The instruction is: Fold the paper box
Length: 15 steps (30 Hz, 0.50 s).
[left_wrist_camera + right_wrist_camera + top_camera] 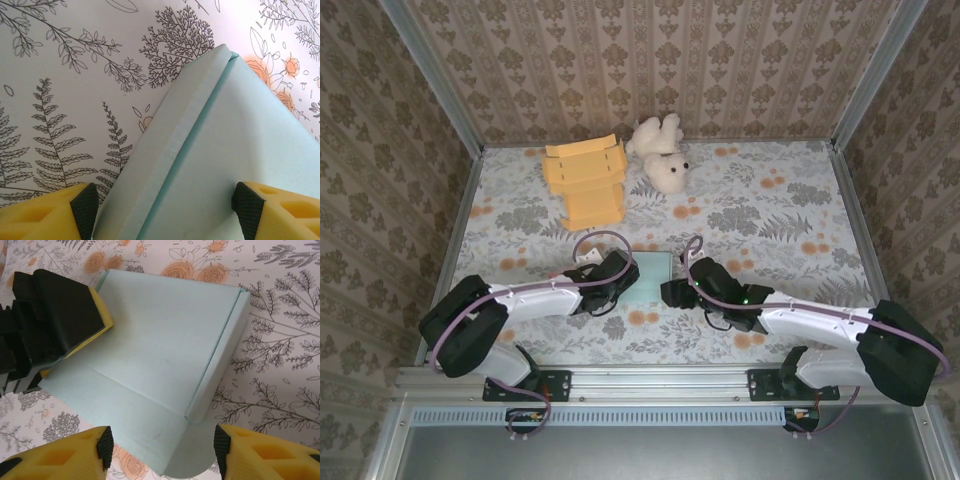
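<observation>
Paper box (653,272) lies flat on the table (770,210). My left pincer (165,207) stands at its left edge and my right pincer (162,442) at its right corner, both spread, gripping nothing. Well beyond it: orange carton (585,180), teddy bear (660,155).

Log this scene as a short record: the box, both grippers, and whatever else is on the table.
box: light blue paper box, lying low at the middle of the table, one side flap creased
left gripper: open, at the box's left edge
right gripper: open, over the box's right corner
other items: orange cardboard box, unfolded, and white teddy bear, both at the far edge
</observation>
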{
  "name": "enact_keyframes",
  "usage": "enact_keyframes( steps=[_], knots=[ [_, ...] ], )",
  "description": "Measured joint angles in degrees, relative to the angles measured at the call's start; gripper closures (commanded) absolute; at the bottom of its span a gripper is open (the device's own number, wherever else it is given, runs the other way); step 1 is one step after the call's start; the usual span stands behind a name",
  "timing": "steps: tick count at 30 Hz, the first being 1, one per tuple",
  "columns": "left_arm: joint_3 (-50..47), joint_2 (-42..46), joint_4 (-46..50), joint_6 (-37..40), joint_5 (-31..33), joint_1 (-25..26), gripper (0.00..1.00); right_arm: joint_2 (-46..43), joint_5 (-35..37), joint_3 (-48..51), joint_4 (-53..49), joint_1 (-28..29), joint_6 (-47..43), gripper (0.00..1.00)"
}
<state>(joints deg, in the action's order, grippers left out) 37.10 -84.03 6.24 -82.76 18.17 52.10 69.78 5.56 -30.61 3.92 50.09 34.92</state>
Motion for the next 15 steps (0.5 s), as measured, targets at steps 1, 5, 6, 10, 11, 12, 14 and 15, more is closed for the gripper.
enact_keyframes(
  steps=[1, 5, 6, 10, 11, 12, 14, 15],
  knots=[
    [0.00, -0.04, -0.13, 0.00, 0.07, 0.00, 0.26, -0.04, 0.00, 0.09, -0.37, 0.31, 0.48, 0.42],
    [0.00, -0.31, -0.57, -0.02, 0.13, 0.00, 0.26, 0.42, 0.00, 0.81, -1.11, 1.36, 1.86, 0.43],
    [0.00, -0.31, -0.59, -0.02, 0.13, 0.00, 0.26, 0.85, 0.00, 0.96, -1.11, 1.51, 2.21, 0.44],
    [0.00, -0.37, -0.72, -0.02, 0.13, 0.00, 0.26, 3.93, -0.26, 1.11, -0.39, 1.62, 3.19, 0.45],
    [0.00, -0.37, -0.74, -0.02, 0.11, 0.00, 0.26, 4.59, -0.48, 1.11, -0.20, 1.62, 3.32, 0.45],
    [0.00, -0.37, -0.76, -0.02, 0.13, 0.00, 0.26, 5.33, -0.87, 1.14, 0.15, 1.62, 3.52, 0.45],
    [0.00, -0.37, -0.76, 0.00, 0.13, 0.00, 0.26, 6.54, -1.70, 1.14, 1.07, 1.64, 4.00, 0.45],
    [0.00, -0.37, -0.76, -0.02, 0.13, 0.00, 0.26, 6.97, -2.10, 1.14, 1.57, 1.70, 4.17, 0.45]
  ],
)
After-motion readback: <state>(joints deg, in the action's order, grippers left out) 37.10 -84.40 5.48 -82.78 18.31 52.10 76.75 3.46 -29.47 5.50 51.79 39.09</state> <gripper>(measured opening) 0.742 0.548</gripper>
